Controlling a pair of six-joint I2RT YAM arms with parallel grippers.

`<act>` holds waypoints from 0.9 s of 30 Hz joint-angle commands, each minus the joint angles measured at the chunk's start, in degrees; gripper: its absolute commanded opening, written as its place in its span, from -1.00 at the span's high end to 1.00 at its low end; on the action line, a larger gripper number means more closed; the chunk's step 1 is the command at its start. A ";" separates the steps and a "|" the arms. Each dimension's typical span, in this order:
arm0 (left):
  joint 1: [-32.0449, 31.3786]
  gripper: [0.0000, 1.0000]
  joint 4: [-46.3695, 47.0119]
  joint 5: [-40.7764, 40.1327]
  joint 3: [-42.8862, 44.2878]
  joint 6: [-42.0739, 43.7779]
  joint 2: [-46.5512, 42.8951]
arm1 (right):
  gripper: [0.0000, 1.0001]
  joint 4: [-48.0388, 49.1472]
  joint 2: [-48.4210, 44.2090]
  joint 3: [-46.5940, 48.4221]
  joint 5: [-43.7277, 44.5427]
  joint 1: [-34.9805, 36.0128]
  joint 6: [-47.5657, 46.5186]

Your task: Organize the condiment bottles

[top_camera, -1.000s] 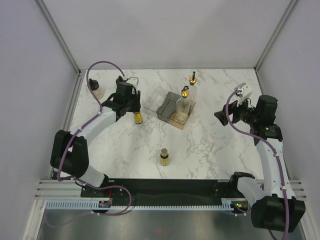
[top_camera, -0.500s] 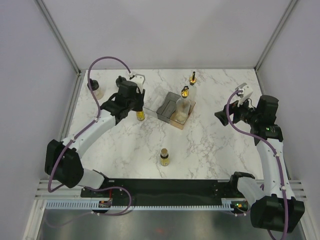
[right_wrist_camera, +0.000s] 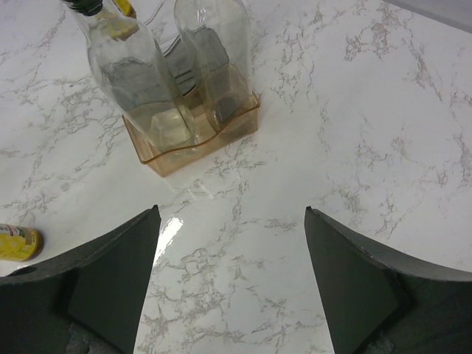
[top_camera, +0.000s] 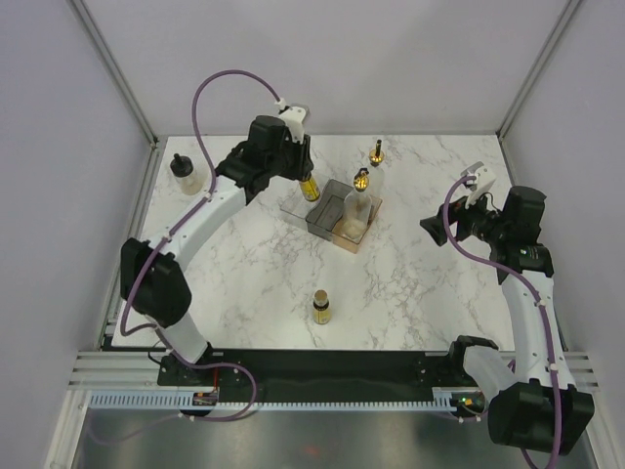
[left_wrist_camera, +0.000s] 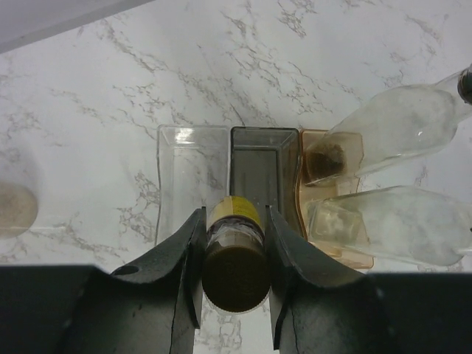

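Light: bright, even and diffuse, from overhead.
Shadows: faint, soft-edged, lying close under whatever stands on the table (top_camera: 410, 283).
Glare: white patch on the marble just near of the tray (right_wrist_camera: 195, 151) in the right wrist view; pale sheen on the clear bottles (left_wrist_camera: 402, 125).
Focus: top view sharp throughout. In the left wrist view the left gripper (left_wrist_camera: 234, 221) is dark and soft-edged, and the cap of the amber bottle (left_wrist_camera: 234, 269) is blurred.

White tabletop (top_camera: 410, 283) veined with grey marbling. The tray (left_wrist_camera: 264, 131) has clear, smoky grey and peach sections. An amber bottle (left_wrist_camera: 234, 258) wears a yellow label band. Far left, a clear bottle (top_camera: 186, 174) capped black. A purple cable (top_camera: 234, 71).
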 commanded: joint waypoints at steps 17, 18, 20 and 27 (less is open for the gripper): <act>-3.61 0.95 2.56 6.27 20.46 0.57 20.63 | -0.77 1.06 0.30 -0.08 -4.37 -1.62 -0.02; -3.96 0.95 2.48 5.92 20.82 0.83 21.08 | -0.77 1.06 0.30 0.00 -4.37 -1.63 -0.02; -4.23 0.95 2.21 4.78 21.87 1.62 22.22 | -0.77 0.97 0.30 0.01 -4.54 -1.80 -0.02; -4.32 0.95 1.86 2.14 23.20 2.50 25.21 | -0.77 0.88 0.30 0.01 -5.07 -2.15 -0.02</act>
